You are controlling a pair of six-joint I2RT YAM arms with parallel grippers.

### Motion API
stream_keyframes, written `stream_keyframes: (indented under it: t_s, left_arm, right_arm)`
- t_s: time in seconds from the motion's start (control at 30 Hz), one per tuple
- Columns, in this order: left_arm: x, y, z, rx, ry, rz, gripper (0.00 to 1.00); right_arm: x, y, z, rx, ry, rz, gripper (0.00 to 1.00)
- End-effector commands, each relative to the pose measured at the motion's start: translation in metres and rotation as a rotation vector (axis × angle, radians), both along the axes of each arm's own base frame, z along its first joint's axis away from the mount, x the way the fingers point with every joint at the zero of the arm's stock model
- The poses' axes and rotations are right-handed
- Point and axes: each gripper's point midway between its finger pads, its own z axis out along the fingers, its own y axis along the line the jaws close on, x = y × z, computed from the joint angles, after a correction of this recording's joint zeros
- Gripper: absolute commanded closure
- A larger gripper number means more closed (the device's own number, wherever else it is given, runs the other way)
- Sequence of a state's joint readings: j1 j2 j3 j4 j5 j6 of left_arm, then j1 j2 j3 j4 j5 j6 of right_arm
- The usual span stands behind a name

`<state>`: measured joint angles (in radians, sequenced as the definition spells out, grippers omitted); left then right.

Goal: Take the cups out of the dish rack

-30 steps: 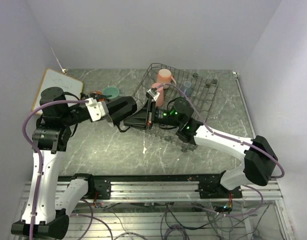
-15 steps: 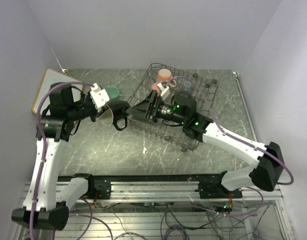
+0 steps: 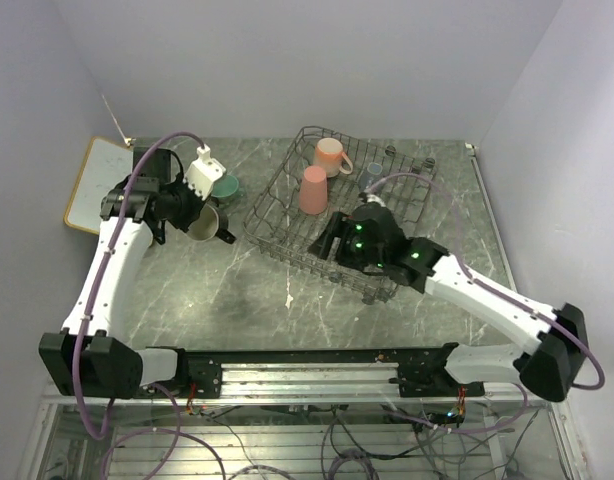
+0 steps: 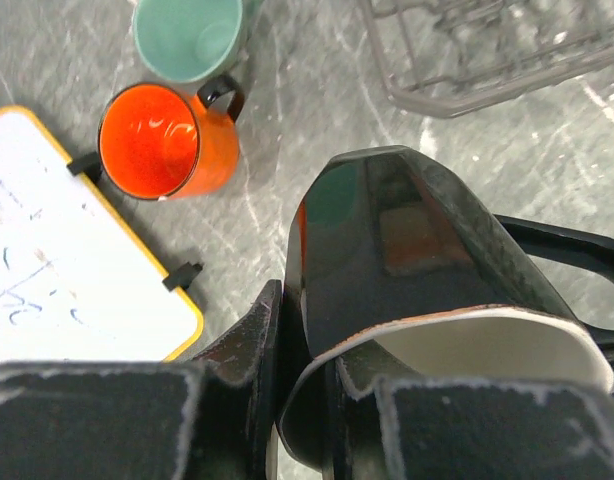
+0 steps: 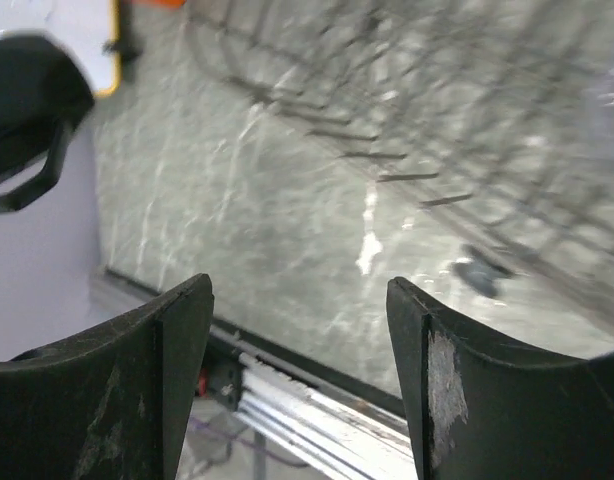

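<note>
Top view: I get bright, even overhead light, with soft shadows on the table [image 3: 237, 290] left of the rack [image 3: 262, 215]. Right wrist view: the rack wires smear into blur. Left wrist view: the black mug [image 4: 407, 240] carries coloured reflections.

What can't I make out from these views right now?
Top view: orange mug hidden under left arm.
Top view: right arm covers part of dish rack; clear glass not discernible.
Right wrist view: rack blurred.
Left wrist view: held black mug fills part of the frame; mint green cup cut by top edge.
</note>
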<state>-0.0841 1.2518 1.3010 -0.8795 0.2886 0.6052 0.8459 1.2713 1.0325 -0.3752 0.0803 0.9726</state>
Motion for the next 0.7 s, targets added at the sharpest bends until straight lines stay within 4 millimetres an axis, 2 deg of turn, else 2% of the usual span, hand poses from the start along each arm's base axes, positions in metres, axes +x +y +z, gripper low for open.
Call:
stream_keyframes:
  t_s: [0.0, 0.1, 0.2, 0.43, 0.57, 0.67]
  left_arm:
    - [0.01, 0.015, -0.009, 0.077, -0.002, 0.06, 0.93]
    - [0.011, 0.015, -0.034, 0.084, 0.095, 0.057, 0.93]
    - [0.012, 0.011, -0.052, 0.075, 0.16, 0.053, 0.93]
    - [0.022, 0.014, -0.066, 0.098, 0.169, 0.073, 0.93]
    - [0.021, 0.019, -0.069, 0.13, 0.179, 0.07, 0.93]
    - [0.023, 0.021, -0.068, 0.14, 0.167, 0.072, 0.93]
  right_arm:
    - [0.011, -0.079, -0.007, -0.123, -0.011, -0.185, 0.32]
    - [0.027, -0.129, -0.007, -0.153, -0.01, -0.3, 0.34]
    - [0.041, -0.162, -0.012, -0.202, 0.007, -0.372, 0.36]
    - [0.063, -0.191, -0.05, -0.246, 0.084, -0.43, 0.41]
    - [0.065, -0.206, -0.076, -0.277, 0.147, -0.458, 0.47]
    - [0.064, -0.224, -0.088, -0.322, 0.173, -0.505, 0.49]
